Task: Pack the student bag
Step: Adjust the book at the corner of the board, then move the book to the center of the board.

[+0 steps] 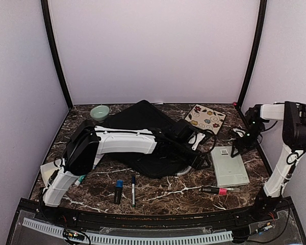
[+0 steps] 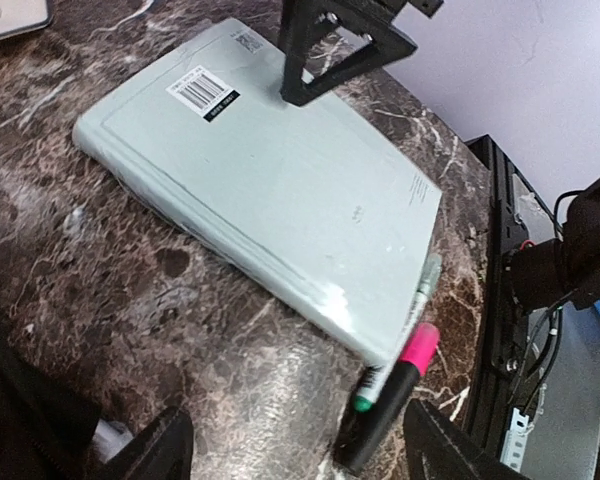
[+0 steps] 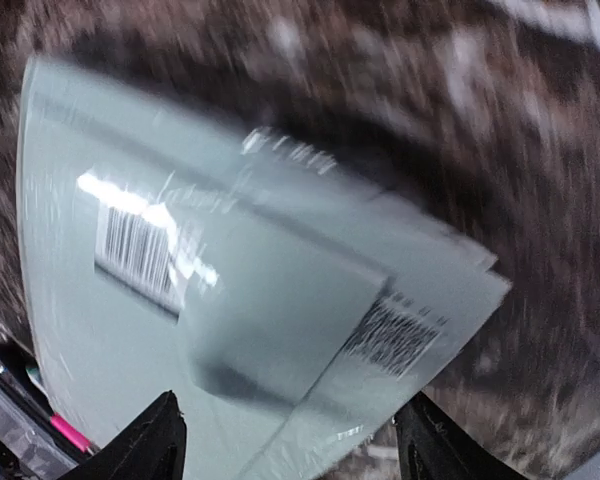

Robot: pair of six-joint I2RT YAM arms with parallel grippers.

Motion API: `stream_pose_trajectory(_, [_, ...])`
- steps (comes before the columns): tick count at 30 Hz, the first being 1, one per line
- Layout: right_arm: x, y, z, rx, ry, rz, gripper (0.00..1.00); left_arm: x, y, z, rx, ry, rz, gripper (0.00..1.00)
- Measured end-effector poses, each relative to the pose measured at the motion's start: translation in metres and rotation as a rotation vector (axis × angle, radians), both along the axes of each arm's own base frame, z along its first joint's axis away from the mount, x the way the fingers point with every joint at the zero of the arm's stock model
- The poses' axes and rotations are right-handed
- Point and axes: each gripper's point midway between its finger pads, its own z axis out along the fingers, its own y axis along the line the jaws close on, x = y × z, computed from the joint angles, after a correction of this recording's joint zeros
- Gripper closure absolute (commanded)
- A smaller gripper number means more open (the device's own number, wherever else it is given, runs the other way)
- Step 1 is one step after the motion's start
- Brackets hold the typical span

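Student bag [image 1: 137, 120]: black soft fabric, lying flat and rumpled at the centre of the worktop [image 1: 168, 196], with the left arm stretched across it. Only the top view shows it whole.

Left gripper [image 2: 295, 450]: wide open, empty, just right of the bag.

Right gripper [image 3: 298, 440]: fingers well apart above a pale green book [image 2: 270, 190], holding nothing.

The left wrist view adds a pink-capped highlighter [image 2: 395, 395] just beside the book's near corner. The right wrist view is blurred.
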Motion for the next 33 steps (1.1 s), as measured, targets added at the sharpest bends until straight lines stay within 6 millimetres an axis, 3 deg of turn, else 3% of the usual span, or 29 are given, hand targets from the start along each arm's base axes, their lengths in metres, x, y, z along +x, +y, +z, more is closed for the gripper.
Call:
stream_pose_trajectory(2, [0.028, 0.021, -0.002, 0.036, -0.035, 0.025, 0.30, 0.002, 0.005, -0.012, 0.028, 0.009, 0.024, 0.25])
stream_pose_trajectory(3, [0.052, 0.031, -0.005, 0.066, -0.066, 0.021, 0.30, 0.003, 0.009, -0.019, 0.045, 0.016, 0.036, 0.25])
stream_pose_trajectory(4, [0.054, 0.039, -0.006, 0.070, -0.069, 0.039, 0.30, 0.003, 0.013, -0.025, 0.060, 0.025, 0.047, 0.25])
stream_pose_trajectory(6, [0.079, 0.057, -0.006, 0.107, -0.099, 0.049, 0.29, 0.004, 0.019, -0.035, 0.084, 0.045, 0.067, 0.25])
stream_pose_trajectory(8, [0.095, 0.062, -0.001, 0.120, -0.139, 0.042, 0.26, 0.005, 0.022, -0.039, 0.094, 0.061, 0.085, 0.25])
stream_pose_trajectory(11, [0.102, 0.057, 0.016, 0.112, -0.196, 0.030, 0.24, 0.006, 0.022, -0.040, 0.087, 0.074, 0.102, 0.26])
stream_pose_trajectory(16, [0.086, 0.035, 0.063, 0.052, -0.329, 0.029, 0.21, 0.007, 0.018, -0.042, 0.045, 0.096, 0.118, 0.31])
stream_pose_trajectory(18, [0.073, 0.024, 0.072, 0.017, -0.356, 0.038, 0.20, 0.005, 0.016, -0.041, 0.027, 0.112, 0.113, 0.32])
stream_pose_trajectory(20, [0.058, 0.012, 0.066, -0.019, -0.341, 0.045, 0.20, 0.003, 0.013, -0.037, -0.001, 0.129, 0.097, 0.32])
stream_pose_trajectory(26, [0.002, -0.011, 0.017, -0.071, -0.166, 0.078, 0.20, -0.008, 0.001, -0.021, -0.094, 0.183, 0.022, 0.27])
stream_pose_trajectory(33, [-0.013, -0.012, 0.009, -0.076, -0.152, 0.127, 0.25, -0.011, -0.011, -0.039, -0.096, 0.244, -0.006, 0.26])
